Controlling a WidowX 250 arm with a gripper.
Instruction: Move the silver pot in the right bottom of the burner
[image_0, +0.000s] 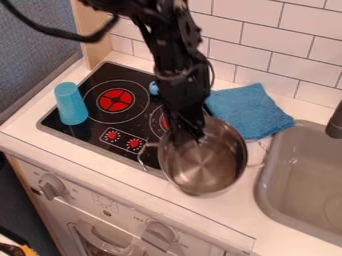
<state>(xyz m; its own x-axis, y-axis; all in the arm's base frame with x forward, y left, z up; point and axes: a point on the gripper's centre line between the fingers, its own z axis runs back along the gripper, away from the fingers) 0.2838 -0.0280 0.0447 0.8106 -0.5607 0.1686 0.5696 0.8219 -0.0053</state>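
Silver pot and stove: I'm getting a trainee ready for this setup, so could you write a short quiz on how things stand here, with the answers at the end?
1. Multiple choice: what colour is the cup at the left edge of the stove?
A) White
B) Blue
C) Yellow

2. True or false: the silver pot sits down inside the sink.

3. Fill in one word, "near" or "far": as the camera sees it, the gripper is at the ____ side of the silver pot.

Key: 1. B; 2. False; 3. far
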